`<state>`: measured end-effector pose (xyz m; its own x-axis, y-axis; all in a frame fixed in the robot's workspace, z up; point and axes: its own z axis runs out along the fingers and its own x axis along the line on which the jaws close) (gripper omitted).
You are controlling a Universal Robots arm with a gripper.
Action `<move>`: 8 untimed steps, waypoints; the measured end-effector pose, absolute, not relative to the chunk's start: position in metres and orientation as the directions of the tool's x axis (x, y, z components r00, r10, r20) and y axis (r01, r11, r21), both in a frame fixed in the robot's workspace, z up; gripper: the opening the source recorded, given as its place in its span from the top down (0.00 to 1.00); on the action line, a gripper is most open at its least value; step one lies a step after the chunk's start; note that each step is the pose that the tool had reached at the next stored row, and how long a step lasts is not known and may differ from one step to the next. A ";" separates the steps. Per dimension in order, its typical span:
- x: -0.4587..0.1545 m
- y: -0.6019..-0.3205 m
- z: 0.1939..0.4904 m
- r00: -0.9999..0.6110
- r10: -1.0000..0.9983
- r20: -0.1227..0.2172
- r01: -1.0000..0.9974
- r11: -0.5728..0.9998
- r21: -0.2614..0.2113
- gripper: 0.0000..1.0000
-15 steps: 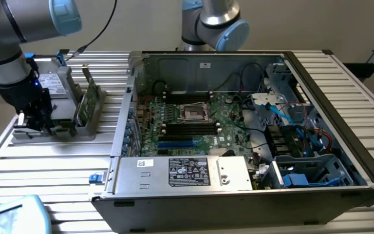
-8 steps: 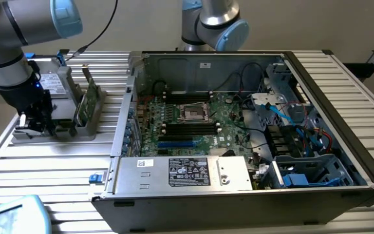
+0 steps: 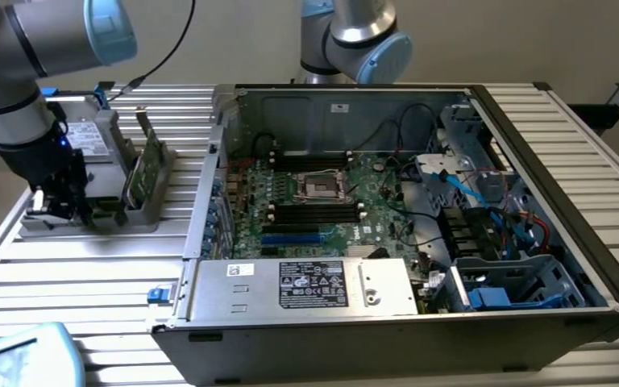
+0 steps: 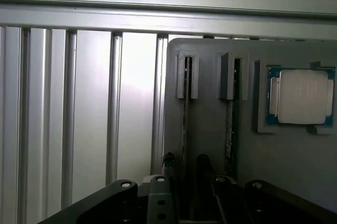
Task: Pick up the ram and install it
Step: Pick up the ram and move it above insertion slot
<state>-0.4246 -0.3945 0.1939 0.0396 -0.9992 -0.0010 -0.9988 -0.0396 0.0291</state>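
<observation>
Two ram sticks stand on edge in the slots of a grey holder [image 4: 208, 129]. In the wrist view they appear as thin dark lines: one ram stick [image 4: 186, 108] and a second stick [image 4: 230, 119]. My gripper [image 4: 185, 165] is open, one finger on each side of the first stick's near end; I cannot tell whether it touches. In the exterior view the ram [image 3: 141, 173] sits low along the front edge of the holder [image 3: 126, 219] on the slatted table, left of the computer case. The gripper [image 3: 60, 201] hangs low at the holder's left end.
A square silver processor [image 4: 301, 97] lies in a recess of the holder beside the sticks. The open computer case [image 3: 567, 161] holds the motherboard [image 3: 309, 201], cables and a power supply [image 3: 304, 286]. A second robot arm [image 3: 358, 40] stands behind the case.
</observation>
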 end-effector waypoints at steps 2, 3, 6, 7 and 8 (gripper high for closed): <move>-0.425 -0.394 0.194 0.040 -0.999 -0.001 -0.999 -0.040 0.029 0.69; -0.425 -0.394 0.194 0.040 -0.999 -0.001 -0.999 -0.040 0.029 0.69; -0.425 -0.394 0.193 0.040 -0.999 -0.001 -0.999 -0.040 0.029 0.69; -0.425 -0.394 0.193 0.040 -0.999 -0.001 -0.999 -0.040 0.029 0.69; -0.425 -0.394 0.193 0.040 -0.999 -0.001 -0.999 -0.040 0.029 0.69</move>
<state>-0.4247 -0.3944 0.1934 0.0397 -0.9992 -0.0009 -0.9988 -0.0397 0.0293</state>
